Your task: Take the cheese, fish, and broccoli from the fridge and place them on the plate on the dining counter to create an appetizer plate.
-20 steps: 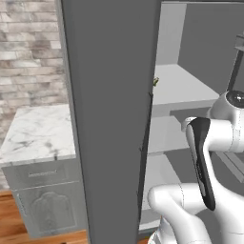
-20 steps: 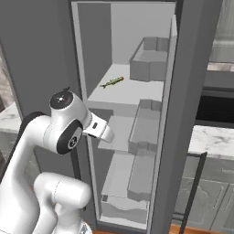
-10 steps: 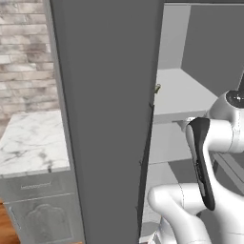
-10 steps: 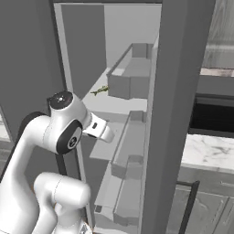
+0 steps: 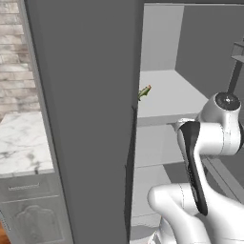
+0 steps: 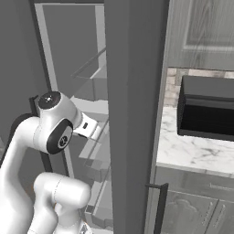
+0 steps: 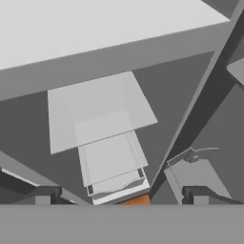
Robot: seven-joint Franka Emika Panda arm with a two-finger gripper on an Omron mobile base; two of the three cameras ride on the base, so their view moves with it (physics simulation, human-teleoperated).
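Your gripper (image 7: 121,198) faces into the open fridge (image 5: 162,102) with fingers spread wide, holding nothing, ready to reach; the fish (image 5: 144,91) lies on the shelf's near left edge.

A brick wall (image 5: 12,52) of pale grey and tan runs behind a white, grey-veined marble wall counter (image 5: 21,150), which sits on grey cabinets with moulded panel fronts (image 5: 33,221). On the far side, a black microwave (image 6: 205,109) rests on another marble counter (image 6: 194,153), with a grey upper cabinet (image 6: 201,32) above it. The light is soft and even.
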